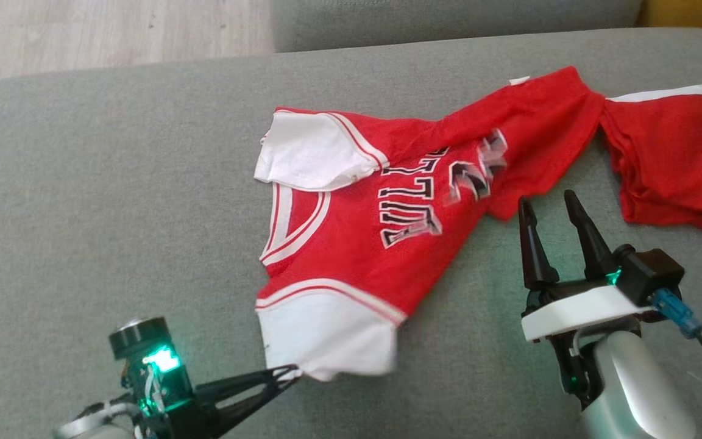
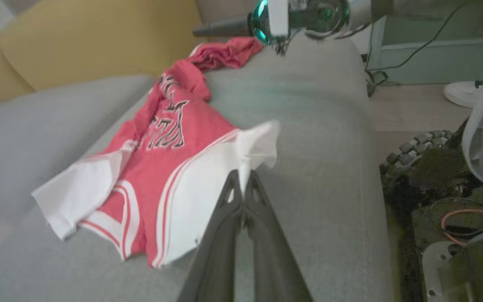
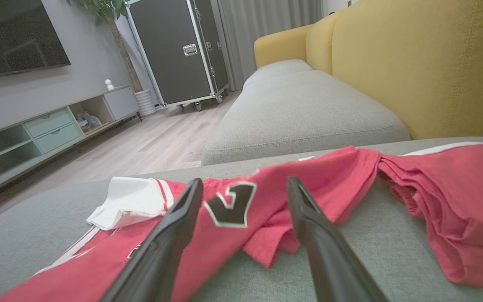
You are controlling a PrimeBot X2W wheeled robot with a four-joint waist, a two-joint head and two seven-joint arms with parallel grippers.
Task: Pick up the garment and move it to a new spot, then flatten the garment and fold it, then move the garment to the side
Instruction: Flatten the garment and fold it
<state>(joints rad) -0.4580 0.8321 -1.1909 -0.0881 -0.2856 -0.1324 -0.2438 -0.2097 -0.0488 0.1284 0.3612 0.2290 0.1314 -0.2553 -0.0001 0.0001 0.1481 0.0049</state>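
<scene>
A red jersey (image 1: 351, 262) with white sleeves and black lettering lies crumpled and twisted across the grey sofa cushion (image 1: 83, 213). Its bunched lower half (image 1: 674, 164) trails off to the right. My left gripper (image 1: 293, 371) is shut on the edge of the near white sleeve (image 1: 326, 341), and in the left wrist view the gripper (image 2: 243, 174) pinches that sleeve (image 2: 258, 142), slightly lifted. My right gripper (image 1: 547, 201) stands open just off the jersey's near edge. From the right wrist view, the gripper (image 3: 245, 183) has its fingers spread before the red cloth (image 3: 350, 176), touching nothing.
A yellow backrest (image 3: 413, 63) rises behind the cushion, and a second grey seat (image 3: 300, 109) lies beyond it. Wooden floor (image 1: 83, 30) borders the cushion's far edge. A TV cabinet (image 3: 36, 130) and a black case (image 3: 183, 46) stand across the room. My base (image 2: 434, 176) sits beside the sofa.
</scene>
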